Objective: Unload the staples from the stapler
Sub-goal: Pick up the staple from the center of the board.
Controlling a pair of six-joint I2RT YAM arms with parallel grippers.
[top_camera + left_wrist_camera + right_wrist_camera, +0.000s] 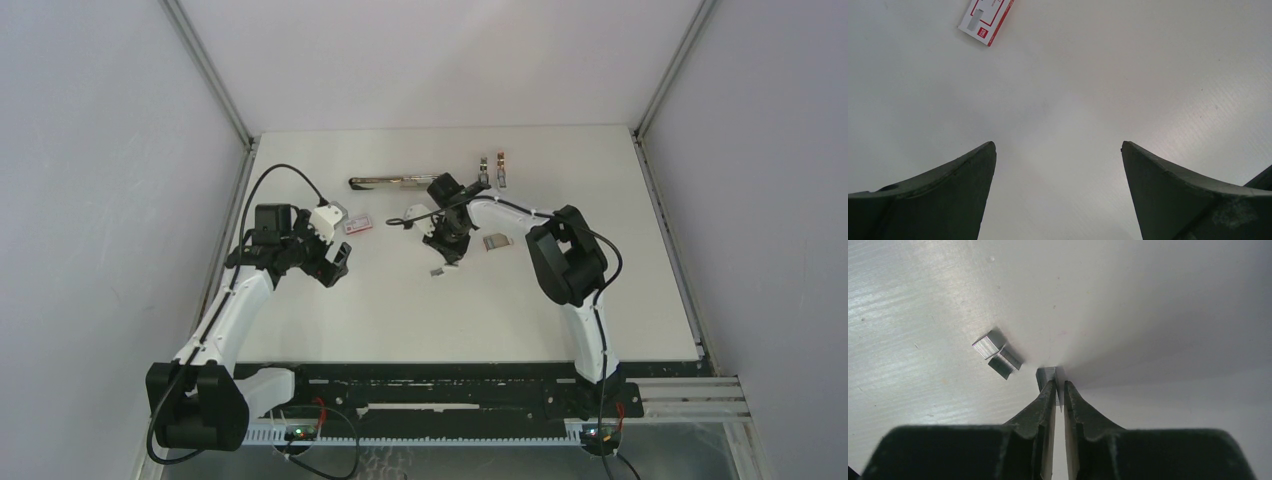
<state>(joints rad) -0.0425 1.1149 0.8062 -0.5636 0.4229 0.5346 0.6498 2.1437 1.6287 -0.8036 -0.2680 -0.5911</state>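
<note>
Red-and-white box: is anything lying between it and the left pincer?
Nothing. In the left wrist view, only bare white table lies between the box and the open left pincer.

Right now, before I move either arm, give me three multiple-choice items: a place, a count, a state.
1. The red-and-white box lies: A) ahead-left of the left pincer; B) far right corner; C) by the arm bases.
2. Loose staple pieces beside the staple strip at the right pincer tips: A) one; B) two; C) five.
3. The left pincer is: A) wide open, empty; B) shut on the box; C) shut on staples.
Key: A, upper left in the left wrist view; B, two lie left of the strip; A, only bare table shows in its gap.
</note>
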